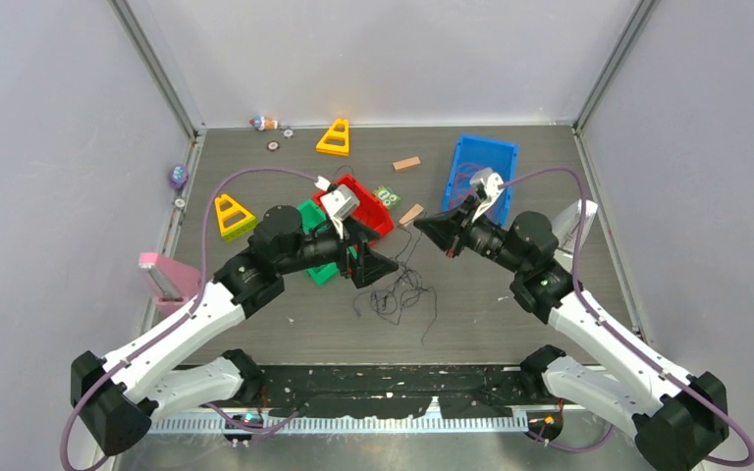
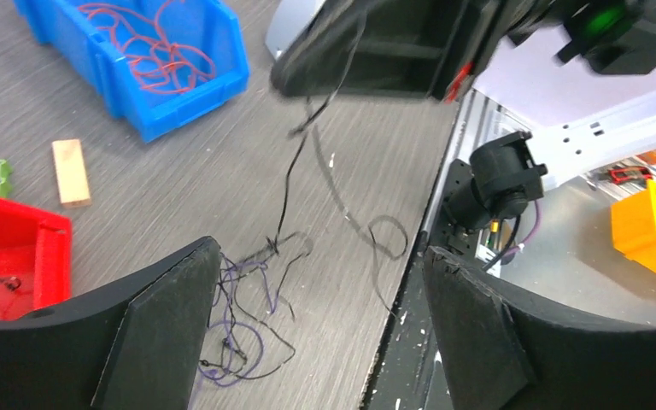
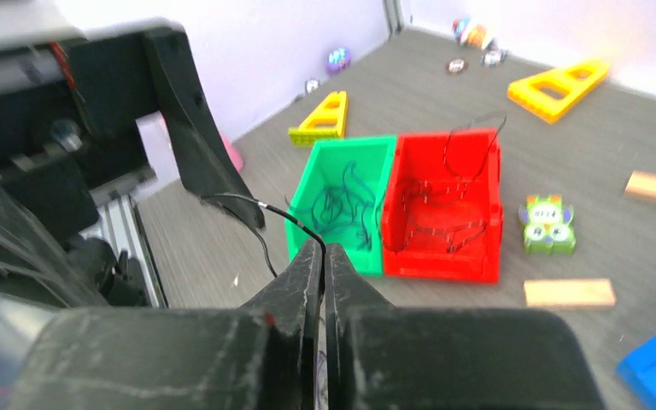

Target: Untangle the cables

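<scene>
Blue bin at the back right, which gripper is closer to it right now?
Right. The right gripper sits just left of the blue bin, toward the table's middle, shut on a dark cable. The left gripper, open, is farther away, by the cable tangle.

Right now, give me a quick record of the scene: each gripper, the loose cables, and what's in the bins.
left gripper: open, empty, by the tangle
right gripper: shut on dark cable
tangle: loose on the table
blue bin: orange-red cables
green bin: dark cables
red bin: black cables
</scene>
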You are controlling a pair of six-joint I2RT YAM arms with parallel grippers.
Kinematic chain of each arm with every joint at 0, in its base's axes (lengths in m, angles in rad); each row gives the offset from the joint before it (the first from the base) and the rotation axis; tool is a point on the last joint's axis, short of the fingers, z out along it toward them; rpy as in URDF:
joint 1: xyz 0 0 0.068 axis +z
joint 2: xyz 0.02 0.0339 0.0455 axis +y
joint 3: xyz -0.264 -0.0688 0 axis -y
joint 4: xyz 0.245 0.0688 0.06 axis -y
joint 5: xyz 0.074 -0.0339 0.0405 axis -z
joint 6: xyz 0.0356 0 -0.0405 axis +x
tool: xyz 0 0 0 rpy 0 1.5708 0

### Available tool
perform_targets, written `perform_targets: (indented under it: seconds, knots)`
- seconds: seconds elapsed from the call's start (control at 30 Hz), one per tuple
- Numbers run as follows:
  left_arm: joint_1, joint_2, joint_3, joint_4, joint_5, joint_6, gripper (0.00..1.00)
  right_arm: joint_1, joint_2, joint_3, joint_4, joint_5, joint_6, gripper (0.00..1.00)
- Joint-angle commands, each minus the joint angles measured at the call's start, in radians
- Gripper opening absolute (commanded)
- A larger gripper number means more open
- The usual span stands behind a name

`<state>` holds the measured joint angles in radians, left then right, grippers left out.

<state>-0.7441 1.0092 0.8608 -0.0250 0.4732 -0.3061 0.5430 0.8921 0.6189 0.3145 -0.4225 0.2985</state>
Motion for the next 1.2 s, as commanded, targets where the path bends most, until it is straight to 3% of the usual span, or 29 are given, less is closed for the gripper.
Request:
perform_targets:
  seconds: [0.0, 0.2, 0.43, 0.73, 0.8, 0.93, 0.97, 1.17]
  knots:
    - [-0.003, -0.036, -0.045, 0.032, -0.108, 0.018, 0.9, 0.005, -0.012, 0.184, -0.075, 0.037, -0.006, 0.05]
    - [-0.003, -0.013, -0.133, 0.204, -0.178, 0.005, 0.9, 0.005, 0.02, 0.379, -0.138, 0.011, -0.011, 0.05]
    - [-0.019, 0.142, -0.134, 0.306, -0.228, 0.006, 0.87, 0.004, 0.075, 0.563, -0.18, 0.024, -0.008, 0.05]
    - [-0.114, 0.394, -0.137, 0.423, -0.273, 0.005, 0.73, 0.005, 0.125, 0.745, -0.224, 0.132, 0.035, 0.05]
    - [-0.122, 0.439, -0.153, 0.467, -0.292, -0.016, 0.61, 0.004, 0.131, 0.786, -0.25, 0.164, 0.034, 0.05]
    - [-0.12, 0.528, -0.145, 0.462, -0.361, -0.065, 0.09, 0.003, 0.117, 0.846, -0.284, 0.255, 0.017, 0.05]
    - [-0.118, 0.539, -0.142, 0.456, -0.359, -0.069, 0.0, 0.003, 0.113, 0.864, -0.3, 0.278, -0.003, 0.05]
    - [-0.115, 0.539, -0.198, 0.461, -0.398, -0.113, 0.0, 0.002, 0.076, 0.957, -0.387, 0.62, -0.115, 0.05]
